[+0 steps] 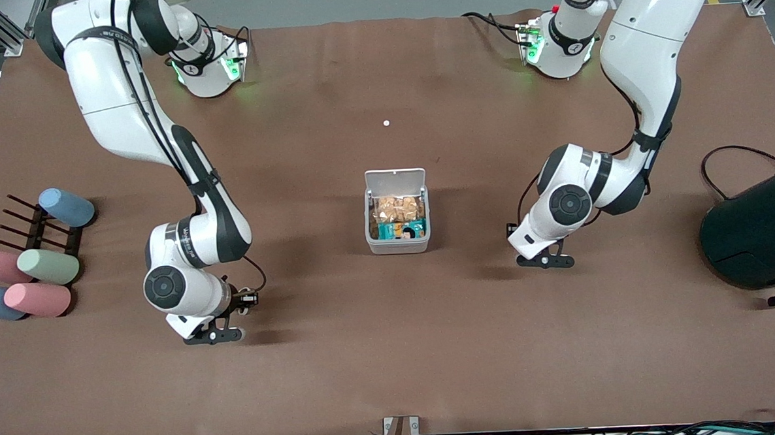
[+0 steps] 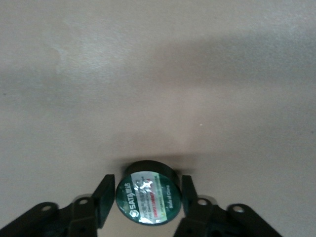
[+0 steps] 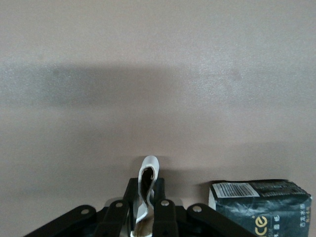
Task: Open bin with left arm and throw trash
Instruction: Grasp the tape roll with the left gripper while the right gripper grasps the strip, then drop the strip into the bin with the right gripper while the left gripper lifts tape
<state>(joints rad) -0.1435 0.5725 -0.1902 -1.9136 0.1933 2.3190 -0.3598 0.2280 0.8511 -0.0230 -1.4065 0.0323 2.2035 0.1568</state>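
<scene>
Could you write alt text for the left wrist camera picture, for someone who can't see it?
The left pincer closes around a small round dark roll with a green printed label, its fingers against both sides, over a plain brown table.

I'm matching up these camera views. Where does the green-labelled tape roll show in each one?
Front view: it cannot be made out. The left claw covers its spot, beside the open white bin, toward the left arm's end of the table.
Left wrist view: the tape roll is at bottom centre, gripped between the claw's fingers.
Right wrist view: not in it.
Shared landmark: the brown table cover, seen in all three.
</scene>
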